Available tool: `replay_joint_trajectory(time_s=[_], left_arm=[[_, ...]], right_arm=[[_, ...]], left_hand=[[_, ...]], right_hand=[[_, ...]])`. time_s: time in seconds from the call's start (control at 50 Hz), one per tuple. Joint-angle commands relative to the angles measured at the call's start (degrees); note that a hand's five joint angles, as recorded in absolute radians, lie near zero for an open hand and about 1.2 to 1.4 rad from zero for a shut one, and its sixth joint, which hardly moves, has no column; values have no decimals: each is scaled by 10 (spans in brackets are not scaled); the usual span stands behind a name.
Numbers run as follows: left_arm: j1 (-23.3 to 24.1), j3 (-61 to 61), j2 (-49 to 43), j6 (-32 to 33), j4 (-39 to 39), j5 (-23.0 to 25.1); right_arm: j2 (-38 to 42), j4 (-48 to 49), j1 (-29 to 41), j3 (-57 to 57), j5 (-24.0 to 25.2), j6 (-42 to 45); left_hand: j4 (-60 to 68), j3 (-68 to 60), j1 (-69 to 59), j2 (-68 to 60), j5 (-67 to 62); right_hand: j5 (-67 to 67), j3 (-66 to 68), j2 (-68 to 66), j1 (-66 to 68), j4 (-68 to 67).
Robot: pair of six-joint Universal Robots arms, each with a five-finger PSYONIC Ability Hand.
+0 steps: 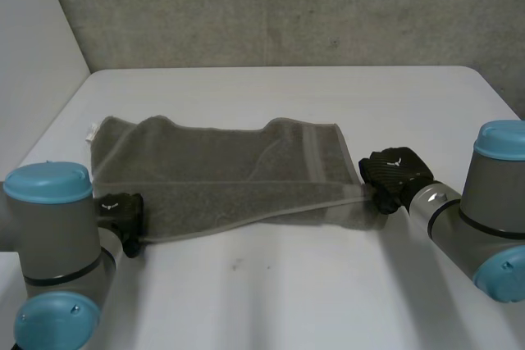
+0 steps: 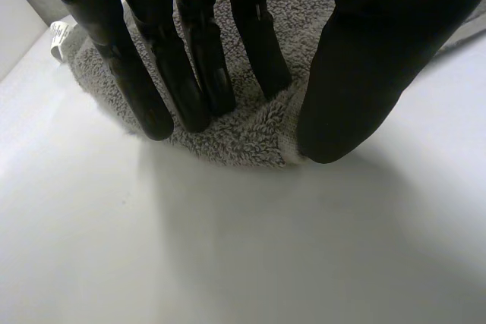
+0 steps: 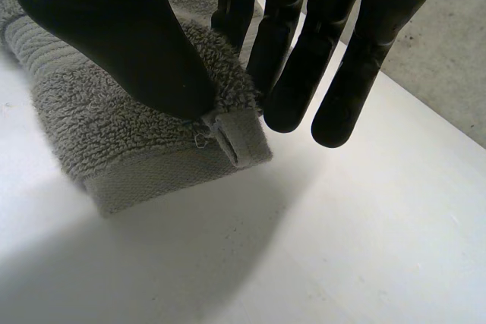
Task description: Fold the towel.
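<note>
Holding the towel (image 1: 221, 182) by its two near corners, one hand at each end, that's the picture. It lies spread on the table (image 1: 328, 284), long axis running across from left hand (image 1: 123, 212) to right hand (image 1: 395, 175), near edge drawn in a straight line between them. Left wrist view: fingers (image 2: 190, 73) laid on the pile, thumb (image 2: 357, 81) closed in beside them, corner nipped between. Right wrist view: thumb pressed onto the hemmed corner against the fingers, a firm pinch. The far edge lies well beyond both hands, away from the robot, a white tag (image 1: 92, 130) at its far-left corner. So the fold, as I read it, goes forward: both corners carried over the cloth to that far edge. The right hand is nearer to it; they'd need to travel level, or the fold skews.
</note>
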State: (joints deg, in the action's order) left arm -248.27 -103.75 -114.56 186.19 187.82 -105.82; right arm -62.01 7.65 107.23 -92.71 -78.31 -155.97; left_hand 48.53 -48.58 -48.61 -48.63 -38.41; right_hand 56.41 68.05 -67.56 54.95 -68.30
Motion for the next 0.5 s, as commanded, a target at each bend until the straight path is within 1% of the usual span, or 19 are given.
replay_joint_trajectory(time_s=[0.02, 0.08, 0.12, 0.18, 0.22, 0.34, 0.38, 0.4, 0.44, 0.46, 0.48, 0.5], left_arm=[[-4, 17, -15, 0, 1, 4], [-4, 28, -24, 0, 2, 16], [-5, 37, -35, 0, 2, 30], [-10, 43, -40, 0, 2, 34], [-19, 55, -46, 1, 2, 36], [-21, 87, -37, 8, -4, 36], [-21, 103, -3, 20, -14, 38], [-21, 103, -3, 20, -14, 38], [-23, 122, 45, 50, -33, 49], [-23, 122, 45, 50, -33, 49], [-23, 136, 69, 81, -52, 71], [-23, 137, 69, 81, -52, 71]], right_arm=[[1, 0, 0, -2, 1, 0], [1, 0, 0, -2, 1, 0], [1, 0, 0, -2, 1, 1], [1, 0, 0, -1, 1, 1], [0, 0, 0, 1, 0, 1], [-17, -9, 0, 23, 1, 6], [-26, -15, 0, 36, 0, 8], [-26, -15, 0, 36, 0, 8], [-52, -63, 0, 59, 1, 37], [-52, -63, 0, 59, 1, 37], [-52, -63, 0, 59, 1, 37], [-68, -115, 0, 83, 1, 72]], left_hand=[[83, -82, -82, -82, -84], [105, -104, -104, -104, -106], [148, -148, -147, -147, -149], [175, -175, -174, -174, -177], [314, -314, -313, -313, -315], [315, -314, -314, -314, -316], [315, -314, -314, -314, -316], [315, -314, -314, -314, -316], [315, -314, -314, -314, -316], [315, -314, -314, -314, -316], [315, -314, -314, -314, -316], [315, -314, -314, -314, -316]], right_hand=[[136, 119, -124, 250, -117], [136, 119, -124, 250, -117], [136, 119, -124, 250, -117], [136, 119, -124, 250, -117], [136, 119, -124, 250, -117], [136, 119, -124, 250, -117], [136, 119, -124, 250, -117], [136, 119, -124, 250, -117], [136, 119, -124, 250, -117], [136, 119, -124, 250, -117], [136, 119, -124, 250, -117], [136, 119, -124, 250, -117]])
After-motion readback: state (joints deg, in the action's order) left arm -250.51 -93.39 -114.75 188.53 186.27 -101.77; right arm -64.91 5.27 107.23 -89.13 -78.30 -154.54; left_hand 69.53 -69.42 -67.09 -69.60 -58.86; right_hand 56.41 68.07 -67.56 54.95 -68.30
